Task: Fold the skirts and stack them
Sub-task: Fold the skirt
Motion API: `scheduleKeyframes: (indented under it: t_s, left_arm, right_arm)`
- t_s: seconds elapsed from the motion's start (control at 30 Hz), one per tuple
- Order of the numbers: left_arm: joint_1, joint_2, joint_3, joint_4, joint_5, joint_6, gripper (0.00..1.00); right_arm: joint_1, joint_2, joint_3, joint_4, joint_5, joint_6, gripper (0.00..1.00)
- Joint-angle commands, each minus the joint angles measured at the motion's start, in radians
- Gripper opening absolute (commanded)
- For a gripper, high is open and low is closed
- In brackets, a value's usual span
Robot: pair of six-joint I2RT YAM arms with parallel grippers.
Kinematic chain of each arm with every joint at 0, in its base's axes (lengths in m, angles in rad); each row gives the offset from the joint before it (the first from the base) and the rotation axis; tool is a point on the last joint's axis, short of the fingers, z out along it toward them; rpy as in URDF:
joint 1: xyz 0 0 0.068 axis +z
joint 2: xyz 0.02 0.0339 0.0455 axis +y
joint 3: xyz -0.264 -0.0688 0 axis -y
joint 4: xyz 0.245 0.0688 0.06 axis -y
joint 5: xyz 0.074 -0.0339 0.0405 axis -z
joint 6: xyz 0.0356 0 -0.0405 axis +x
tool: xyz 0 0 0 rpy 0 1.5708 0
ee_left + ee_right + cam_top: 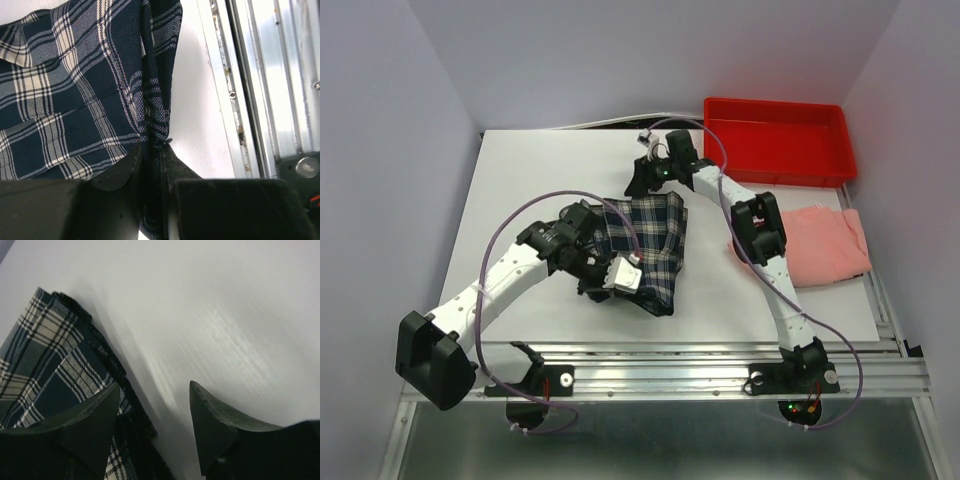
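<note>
Top view: we are seeing the plaid skirt (650, 245) lying in the middle of the table (520, 170). The pink skirt (830, 245) is lying well apart at the right, near the red tray (775, 175).

Left wrist view: the left gripper (152, 150) is clamping a bunched edge of the plaid skirt, apparently to carry a fold over.

Right wrist view: the right gripper (155, 390) is standing released, with one finger over the skirt's far corner. We cannot tell whether it is touching the cloth.

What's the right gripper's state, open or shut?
Open: on the right gripper, fingers stand apart, table showing between them, plaid skirt by one.
</note>
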Motion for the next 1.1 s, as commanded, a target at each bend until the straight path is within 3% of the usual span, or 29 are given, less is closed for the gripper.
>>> scheduleKeyframes:
  t_s: [0.0,0.17,0.27,0.57,0.83,1.07]
  left_arm:
    - [-0.005,0.008,0.112,-0.056,0.099,-0.095,0.00]
    - [0.013,0.082,0.256,-0.081,0.089,-0.169,0.00]
    - [0.054,0.143,0.337,-0.084,0.082,-0.198,0.00]
    - [0.225,0.399,0.525,-0.118,0.085,-0.184,0.00]
    - [0.283,0.574,0.632,-0.050,0.079,-0.238,0.00]
    - [0.288,0.665,0.621,0.069,0.007,-0.278,0.00]
  right_arm:
    - [0.033,-0.012,-0.092,-0.044,-0.096,-0.053,0.55]
    - [0.082,-0.092,-0.271,-0.044,-0.193,-0.061,0.34]
    - [0.094,-0.112,-0.319,-0.042,-0.219,-0.061,0.31]
    - [0.114,-0.153,-0.384,-0.021,-0.276,-0.038,0.29]
    - [0.114,-0.159,-0.385,-0.024,-0.305,-0.036,0.29]
    - [0.114,-0.138,-0.361,-0.029,-0.331,-0.030,0.29]
